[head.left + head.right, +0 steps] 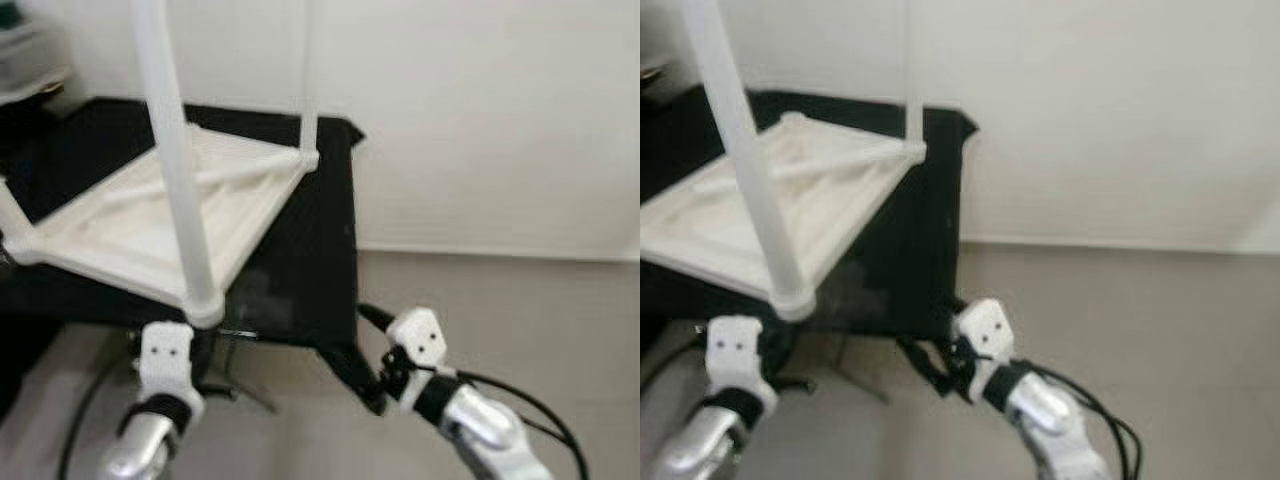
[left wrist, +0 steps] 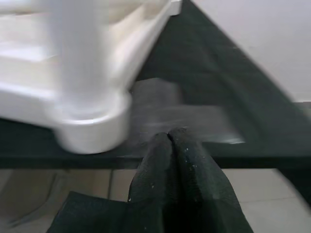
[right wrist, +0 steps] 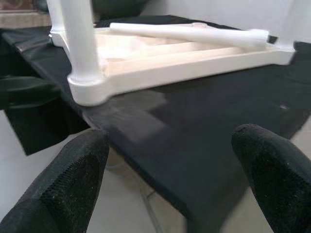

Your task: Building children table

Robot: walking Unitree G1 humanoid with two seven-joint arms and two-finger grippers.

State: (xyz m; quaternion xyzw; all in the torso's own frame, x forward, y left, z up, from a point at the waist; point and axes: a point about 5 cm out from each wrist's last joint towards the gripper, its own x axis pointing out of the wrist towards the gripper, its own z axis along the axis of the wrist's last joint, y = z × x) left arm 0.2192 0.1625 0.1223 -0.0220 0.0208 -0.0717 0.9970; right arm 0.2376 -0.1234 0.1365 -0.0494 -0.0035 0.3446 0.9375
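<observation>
In the left eye view, the white children table [image 1: 160, 215] lies upside down on a black worktop [image 1: 300, 270], with its legs pointing up. The nearest leg [image 1: 178, 170] is already seated in the front corner, and a thinner far leg [image 1: 308, 90] stands at the back corner. One loose leg [image 1: 200, 180] lies across the underside of the table. The left pincer [image 1: 165, 362] is a little above worktop height, just in front of the front corner, and the right pincer [image 1: 395, 375] is also above that height, beside the worktop's near right corner.

The right eye view shows the same scene: both pincers are above worktop height, in front of the edge, and hold nothing.

In the left wrist view, the two black fingers [image 2: 165, 170] are pressed together, so this pincer is closed and empty, pointing at the worktop edge near the socket of the nearest leg.

In the right wrist view, the fingers [image 3: 73, 174] are wide apart, so this pincer is open, and it looks across the black cloth toward the table and the loose leg.

I think the step in hand is to take the loose leg and fit it. To do it well, the right pincer should move in over the worktop first, grip the leg near its middle, and lift it without pushing the table toward the edge.
</observation>
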